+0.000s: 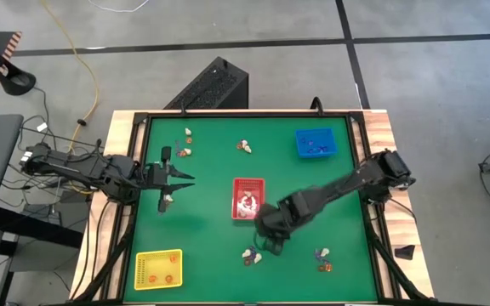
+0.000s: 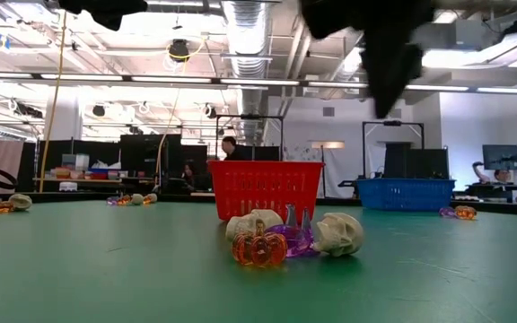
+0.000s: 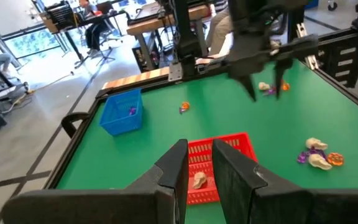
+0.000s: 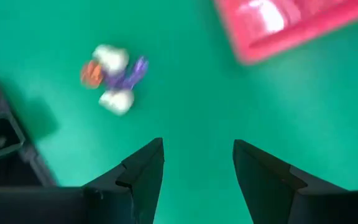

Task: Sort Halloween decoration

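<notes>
The table (image 1: 211, 170) wears matt green felt-like cloth, edged in pale wood. The red tray (image 2: 267, 187) looks like ribbed plastic. Ahead of the right gripper's (image 4: 197, 165) 2 matt black fingers, glossy translucent trinkets (image 4: 114, 78) lie clustered.

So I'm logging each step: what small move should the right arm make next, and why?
Probably lower the right gripper toward the cluster of trinkets near the red tray. Its jaws stand open and empty above the mat, with that mixed pile unsorted close by.
</notes>
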You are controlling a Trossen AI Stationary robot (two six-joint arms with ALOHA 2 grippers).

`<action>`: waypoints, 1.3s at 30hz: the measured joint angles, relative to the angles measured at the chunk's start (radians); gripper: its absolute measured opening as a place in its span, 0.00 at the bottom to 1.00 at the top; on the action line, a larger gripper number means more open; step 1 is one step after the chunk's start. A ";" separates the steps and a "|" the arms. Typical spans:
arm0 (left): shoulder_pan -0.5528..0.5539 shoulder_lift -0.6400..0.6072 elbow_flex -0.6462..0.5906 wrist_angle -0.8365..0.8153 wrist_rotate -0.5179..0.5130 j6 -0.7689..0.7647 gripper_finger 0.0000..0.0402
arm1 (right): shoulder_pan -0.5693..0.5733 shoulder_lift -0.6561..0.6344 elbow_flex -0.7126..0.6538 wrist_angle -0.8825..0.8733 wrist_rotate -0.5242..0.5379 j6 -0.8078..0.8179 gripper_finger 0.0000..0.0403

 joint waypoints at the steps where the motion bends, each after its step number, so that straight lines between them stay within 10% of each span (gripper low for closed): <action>1: 0.000 0.000 0.000 0.000 0.000 0.000 0.15 | 0.027 0.000 0.000 0.000 0.001 0.023 0.55; 21: 0.000 0.001 0.000 0.000 0.031 -0.026 0.15 | 0.349 0.000 -0.070 -0.280 -0.088 0.761 0.55; 31: 0.000 0.060 0.000 0.009 0.030 0.000 0.15 | 0.212 -0.001 -0.201 -0.276 -0.079 0.514 0.55; 39: 0.000 0.086 0.000 0.034 0.029 0.020 0.15 | 0.210 -0.001 -0.208 -0.091 -0.288 0.493 0.55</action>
